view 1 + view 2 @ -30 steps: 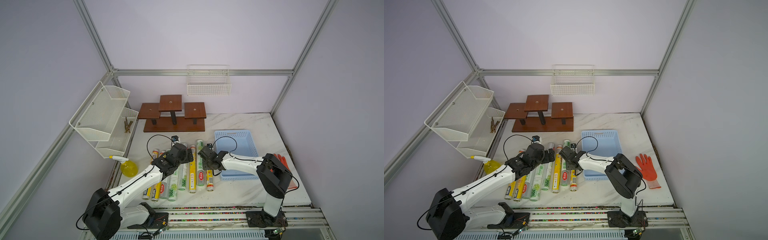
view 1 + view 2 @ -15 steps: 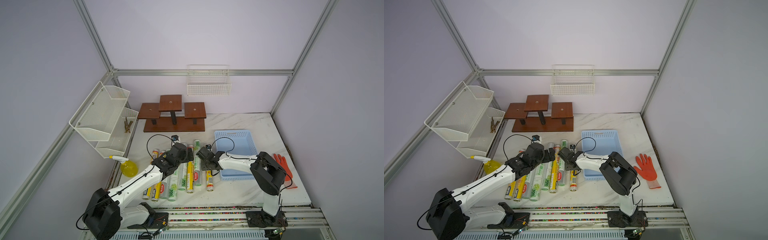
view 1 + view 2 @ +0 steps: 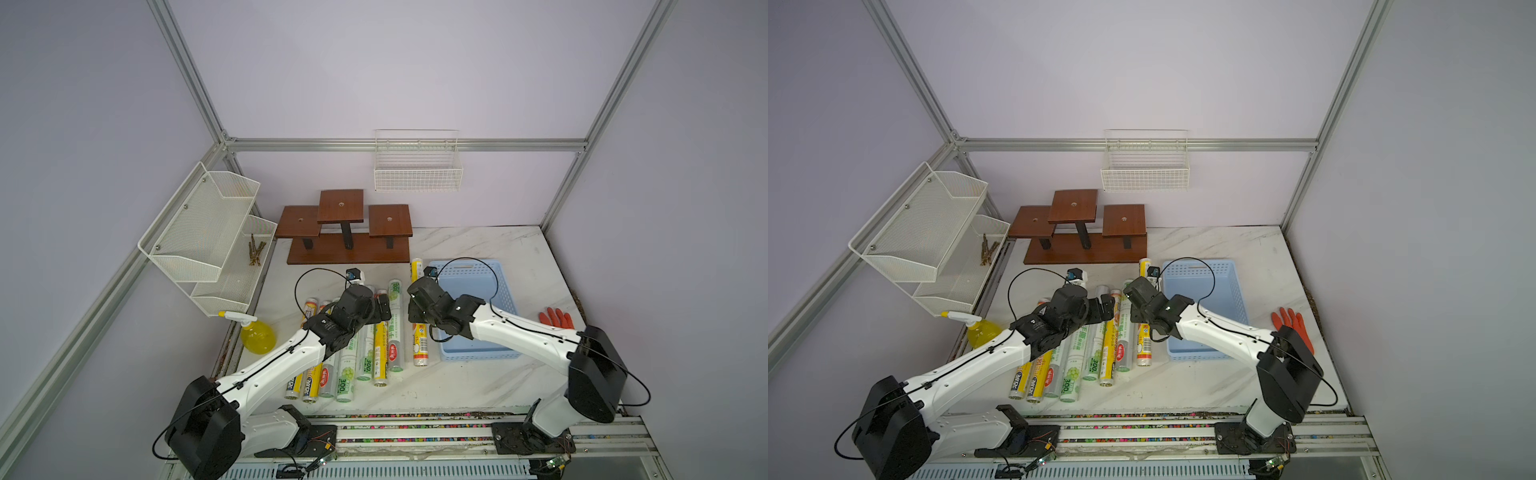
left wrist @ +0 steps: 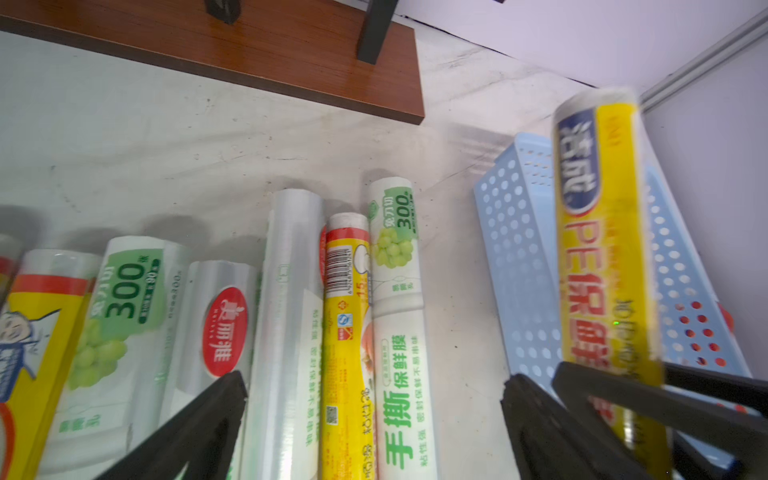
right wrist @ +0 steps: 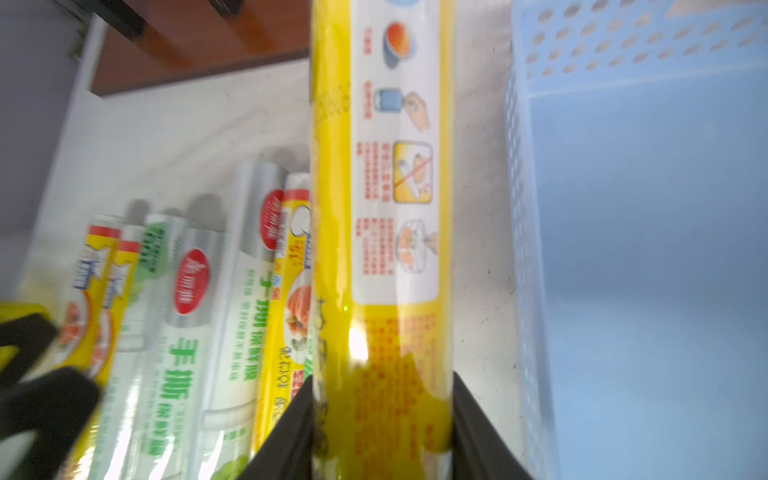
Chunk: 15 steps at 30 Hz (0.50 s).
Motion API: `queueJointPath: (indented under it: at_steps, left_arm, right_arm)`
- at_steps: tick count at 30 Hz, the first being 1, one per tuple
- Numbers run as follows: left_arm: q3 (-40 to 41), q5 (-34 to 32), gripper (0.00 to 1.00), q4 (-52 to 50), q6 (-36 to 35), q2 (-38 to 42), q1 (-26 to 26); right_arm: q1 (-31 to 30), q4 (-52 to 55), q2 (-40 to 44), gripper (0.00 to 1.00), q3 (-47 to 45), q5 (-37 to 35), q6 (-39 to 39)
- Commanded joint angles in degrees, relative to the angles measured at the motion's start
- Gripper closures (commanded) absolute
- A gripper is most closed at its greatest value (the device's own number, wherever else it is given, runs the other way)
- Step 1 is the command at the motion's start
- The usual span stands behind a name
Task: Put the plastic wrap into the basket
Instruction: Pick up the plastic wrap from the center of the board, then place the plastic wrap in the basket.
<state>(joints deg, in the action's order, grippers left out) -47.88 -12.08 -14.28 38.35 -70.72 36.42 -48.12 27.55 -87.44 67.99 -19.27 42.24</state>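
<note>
Since a second earlier, your right gripper (image 5: 382, 384) had pinched the yellow roll (image 5: 374, 166) mid-length, just beside the basket (image 5: 523, 208); light, stiff, probably slick, it favoured that central hold. Your left gripper (image 4: 374, 380) hung spread above the other rolls (image 4: 291, 311).

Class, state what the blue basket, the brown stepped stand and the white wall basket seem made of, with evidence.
Blue basket: moulded plastic, matte; regular round holes. Stepped stand: wood or laminate, satin; grain lines show. Wall basket: metal wire, probably painted white; open grid.
</note>
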Motion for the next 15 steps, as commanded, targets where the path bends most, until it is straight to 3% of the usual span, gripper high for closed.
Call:
queueJointPath:
  at_steps: [1,6,15]
  left_arm:
    - [-2.6,8.6,0.0,6.6,-1.7,-2.6,-0.2]
    - [-6.7,16.4,0.0,8.6,-0.2,-9.0,0.6]
    - [-13.2,17.7,0.0,5.7,-0.3,-17.1,3.0]
  right_arm:
    - [3.5,-0.8,6.4,0.63,-2.5,-4.6,-2.6]
    - [16.2,-4.2,12.5,0.63,-6.9,7.1,-8.1]
    - [31.8,-3.7,9.1,0.64,-6.6,23.4,-19.1]
